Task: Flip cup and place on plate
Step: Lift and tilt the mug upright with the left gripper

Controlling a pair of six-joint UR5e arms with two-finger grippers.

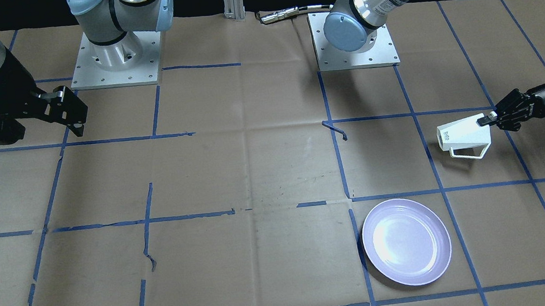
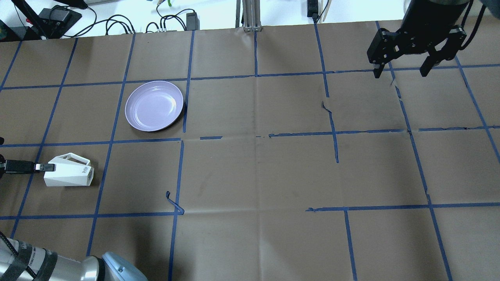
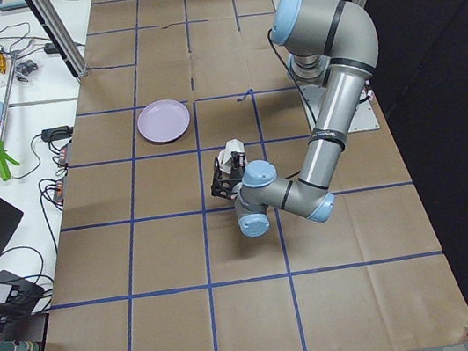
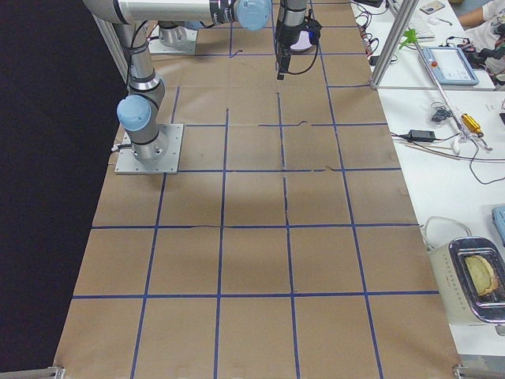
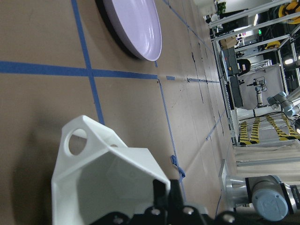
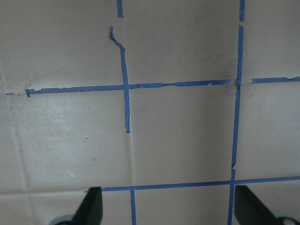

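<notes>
The white faceted cup (image 2: 68, 176) is on its side, its mouth toward my left gripper (image 2: 47, 168) and its lettered base pointing away. The left gripper is shut on the cup's rim, one finger inside the mouth, as the left wrist view (image 5: 108, 183) shows. I cannot tell whether the cup touches the paper. The lavender plate (image 2: 154, 105) lies empty a grid square beyond the cup, also seen in the front view (image 1: 406, 242). My right gripper (image 2: 402, 72) is open and empty, high over the far right of the table.
Brown paper with a blue tape grid covers the table (image 2: 258, 171). Loose curled tape ends stick up near the cup (image 2: 174, 203) and mid-table (image 2: 326, 105). The arm base plates (image 1: 354, 38) stand on the robot's side. Cables lie along the far edge (image 2: 117, 23).
</notes>
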